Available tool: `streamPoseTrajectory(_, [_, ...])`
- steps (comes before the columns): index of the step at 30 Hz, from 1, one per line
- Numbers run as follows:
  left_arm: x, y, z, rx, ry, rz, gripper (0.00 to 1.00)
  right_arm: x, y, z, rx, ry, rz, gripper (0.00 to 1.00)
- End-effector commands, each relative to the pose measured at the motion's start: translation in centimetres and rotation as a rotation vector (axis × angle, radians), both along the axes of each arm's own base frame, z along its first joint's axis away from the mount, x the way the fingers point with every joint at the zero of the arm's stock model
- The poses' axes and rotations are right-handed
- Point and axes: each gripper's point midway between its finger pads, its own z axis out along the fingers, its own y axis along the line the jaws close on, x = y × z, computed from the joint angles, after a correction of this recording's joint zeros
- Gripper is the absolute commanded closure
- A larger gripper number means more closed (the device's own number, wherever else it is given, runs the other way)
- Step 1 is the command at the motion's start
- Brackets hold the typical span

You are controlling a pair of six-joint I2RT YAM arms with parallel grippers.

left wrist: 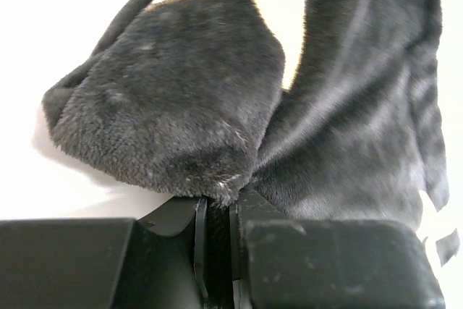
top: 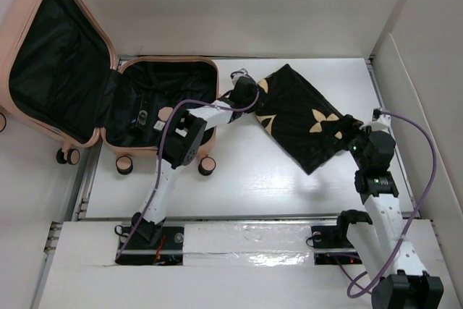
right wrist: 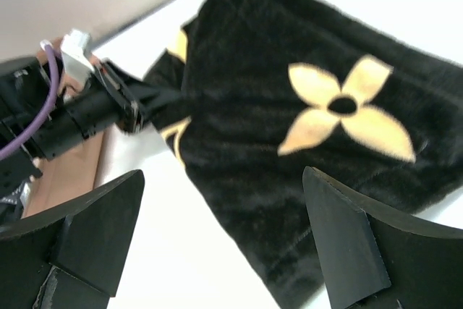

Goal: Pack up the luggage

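Two fingers of the left gripper [left wrist: 217, 204] pinch the left edge of the black plush cloth with gold flower prints [top: 296, 110]. The right gripper [right wrist: 223, 175] gapes wide at the cloth's right end. The salmon-pink hard-shell suitcase [top: 51, 132] lies open at the white table's [top: 275, 179] far left.

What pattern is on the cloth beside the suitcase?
The cloth is black with gold four-petal flowers; the right wrist view shows it best.

One salmon-pink hard-shell suitcase [top: 51, 63], four black-and-pink caster wheels [top: 124, 166] showing, left of the left gripper [top: 255, 93]. One black plush cloth with gold flower prints [top: 296, 110] between it and the right gripper [right wrist: 223, 179].
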Motion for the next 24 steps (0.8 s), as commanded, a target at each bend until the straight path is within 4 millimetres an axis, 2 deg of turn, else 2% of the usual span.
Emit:
streamPoseTrajectory(1, [-0.6, -1.2, 12.8, -0.136, -0.205, -0.094, 1.00, -0.5, -0.5, 2.6, -0.050, -0.079, -0.027, 0.04])
streamPoseTrajectory(3, [-0.9, -1.0, 16.0, -0.134, -0.265, -0.118, 1.00, -0.7, -0.4, 2.4, -0.041, -0.076, -0.024, 0.04])
streamPoseTrajectory(4, [-1.3, -0.6, 18.9, -0.145, -0.309, -0.124, 1.00, -0.7, -0.2, 2.0, -0.037, -0.069, -0.012, 0.04])
streamPoseTrajectory(6, [-1.4, 0.7, 20.8, -0.127, -0.340, -0.124, 1.00, -0.7, 0.0, 1.7, -0.032, -0.065, -0.002, 0.04])
streamPoseTrajectory(7, [-2.3, 1.1, 22.7, -0.138, -0.370, -0.136, 1.00, -0.8, 0.1, 1.4, -0.031, -0.061, 0.004, 0.04])
streamPoseTrajectory(9, [-1.6, 3.6, 24.5, -0.132, -0.413, -0.115, 1.00, -0.9, 0.1, 1.3, -0.034, -0.063, 0.005, 0.04])
streamPoseTrajectory(10, [-2.0, 4.9, 25.8, -0.130, -0.424, -0.104, 1.00, -1.0, 0.1, 1.3, -0.033, -0.067, 0.003, 0.04])
streamPoseTrajectory(12, [-1.9, 7.5, 26.8, -0.111, -0.439, -0.071, 1.00, -1.1, 0.1, 1.2, -0.033, -0.073, 0.004, 0.04])
streamPoseTrajectory(13, [-1.8, 10.6, 27.5, -0.100, -0.446, -0.022, 1.00, -1.1, 0.2, 1.1, -0.034, -0.075, 0.008, 0.04])
streamPoseTrajectory(15, [-1.8, 14.0, 27.9, -0.092, -0.454, 0.030, 1.00, -1.1, 0.2, 0.9, -0.039, -0.071, 0.013, 0.04])
streamPoseTrajectory(16, [-2.5, 16.2, 27.9, -0.083, -0.451, 0.060, 1.00, -1.1, 0.3, 0.8, -0.040, -0.069, 0.018, 0.04])
streamPoseTrajectory(17, [-1.8, 19.9, 27.7, -0.065, -0.448, 0.130, 1.00, -1.1, 0.4, 0.9, -0.041, -0.077, 0.024, 0.04])
streamPoseTrajectory(18, [-1.9, 21.8, 27.4, -0.061, -0.438, 0.158, 1.00, -1.0, 0.4, 0.6, -0.040, -0.072, 0.027, 0.04])
streamPoseTrajectory(19, [-2.4, 24.0, 26.4, -0.054, -0.417, 0.192, 1.00, -1.0, 0.5, 0.5, -0.039, -0.069, 0.030, 0.04])
streamPoseTrajectory(20, [-2.0, 28.0, 25.6, -0.047, -0.399, 0.271, 1.00, -1.1, 0.9, 0.4, -0.043, -0.068, 0.048, 0.04])
streamPoseTrajectory(21, [-2.2, 29.7, 25.1, -0.054, -0.389, 0.291, 1.00, -1.1, 0.9, 0.3, -0.046, -0.065, 0.050, 0.04])
streamPoseTrajectory(22, [-2.9, 31.6, 23.4, -0.052, -0.355, 0.324, 1.00, -1.1, 0.9, 0.3, -0.047, -0.064, 0.052, 0.04])
streamPoseTrajectory(23, [-3.0, 33.4, 22.8, -0.057, -0.342, 0.357, 1.00, -1.1, 0.9, 0.3, -0.048, -0.066, 0.055, 0.04])
streamPoseTrajectory(24, [-3.1, 37.2, 22.1, -0.048, -0.328, 0.430, 1.00, -1.2, 0.9, 0.3, -0.048, -0.067, 0.055, 0.04])
